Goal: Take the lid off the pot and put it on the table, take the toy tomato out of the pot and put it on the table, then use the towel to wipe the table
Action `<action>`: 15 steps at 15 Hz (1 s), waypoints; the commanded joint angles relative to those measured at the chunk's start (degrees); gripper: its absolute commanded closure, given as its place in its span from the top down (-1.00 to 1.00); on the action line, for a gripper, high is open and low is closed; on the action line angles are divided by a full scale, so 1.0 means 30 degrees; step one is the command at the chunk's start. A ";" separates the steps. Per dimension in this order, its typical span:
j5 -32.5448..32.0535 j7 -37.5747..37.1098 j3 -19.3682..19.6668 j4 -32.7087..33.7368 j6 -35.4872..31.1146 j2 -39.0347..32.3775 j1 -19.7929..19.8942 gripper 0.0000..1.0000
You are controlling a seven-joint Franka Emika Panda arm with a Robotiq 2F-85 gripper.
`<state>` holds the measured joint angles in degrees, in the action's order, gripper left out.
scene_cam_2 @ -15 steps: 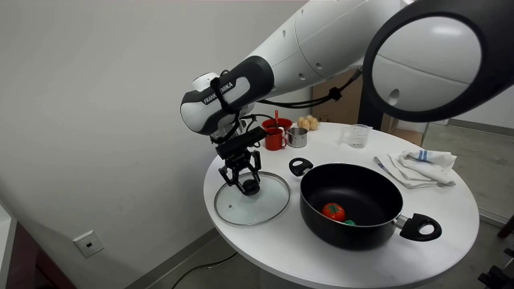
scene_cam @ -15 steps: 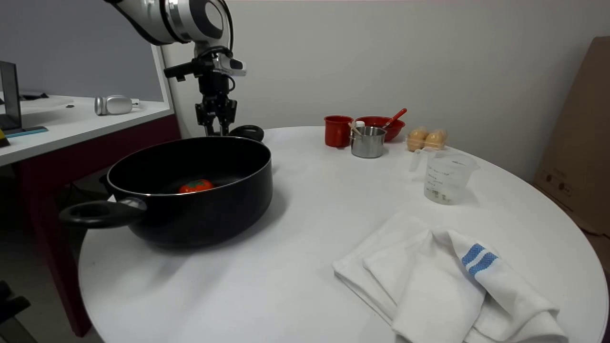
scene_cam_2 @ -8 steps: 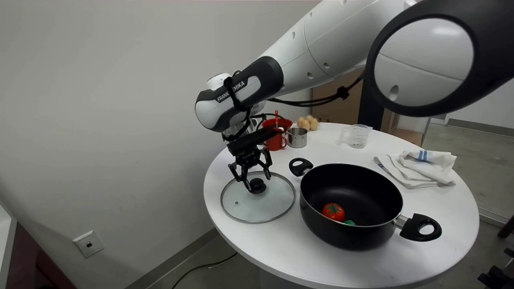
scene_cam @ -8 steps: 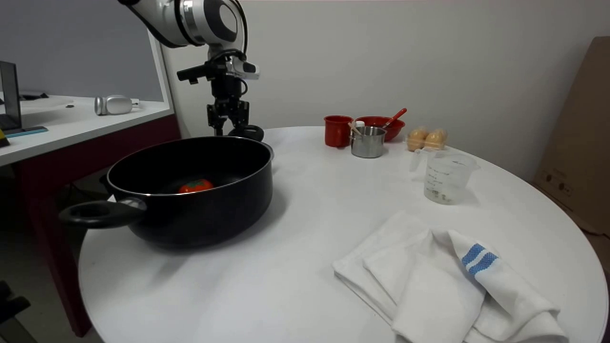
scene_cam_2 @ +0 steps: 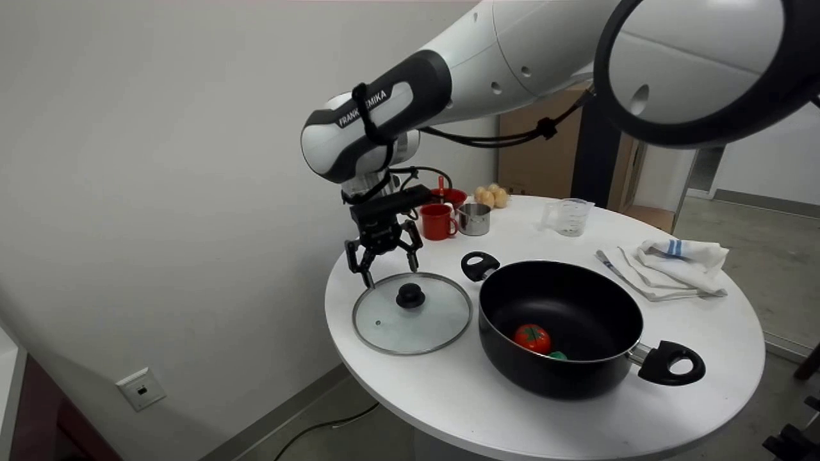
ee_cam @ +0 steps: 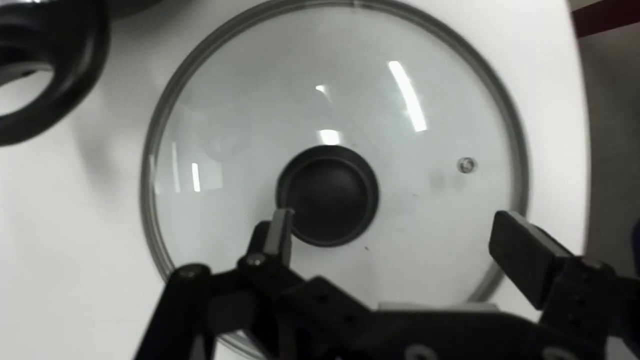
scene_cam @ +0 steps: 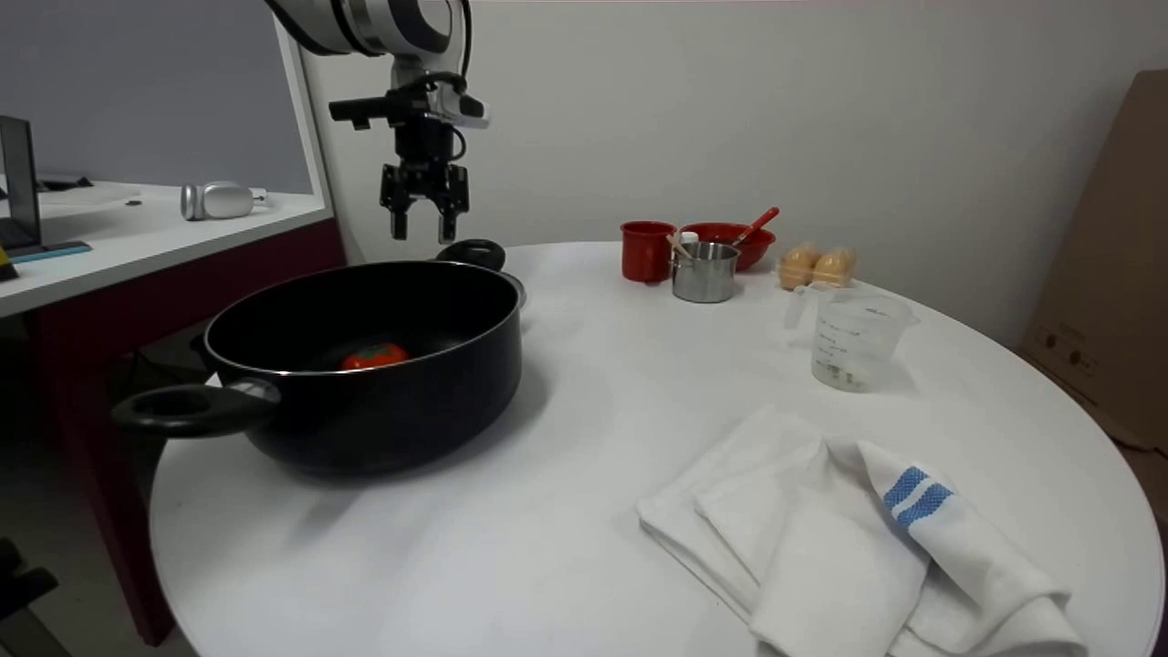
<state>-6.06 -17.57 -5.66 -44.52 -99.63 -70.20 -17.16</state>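
Lid [scene_cam_2: 412,324] flat on table [scene_cam_2: 695,320], just beside pot [scene_cam_2: 544,378] | beneath hand [scene_cam_2: 391,275] | hand released, spread wide

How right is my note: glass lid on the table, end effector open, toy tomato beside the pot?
Not quite: both exterior views show the toy tomato inside the pot, not beside it. The glass lid is on the table, the end effector open.

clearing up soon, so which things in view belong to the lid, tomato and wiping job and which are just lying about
For the job:
gripper
glass lid
black pot
toy tomato
striped towel
white table

Just lying about:
red mug
steel cup
red bowl
egg-shaped things
clear measuring cup
headphones
laptop
green thing in the pot, partly hidden
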 commanded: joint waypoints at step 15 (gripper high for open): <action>0.1321 0.0170 -0.3502 -1.2861 -0.0376 1.2004 0.0274 1.00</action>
<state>-3.31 -14.65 -15.56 -71.79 -96.78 -41.60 -17.19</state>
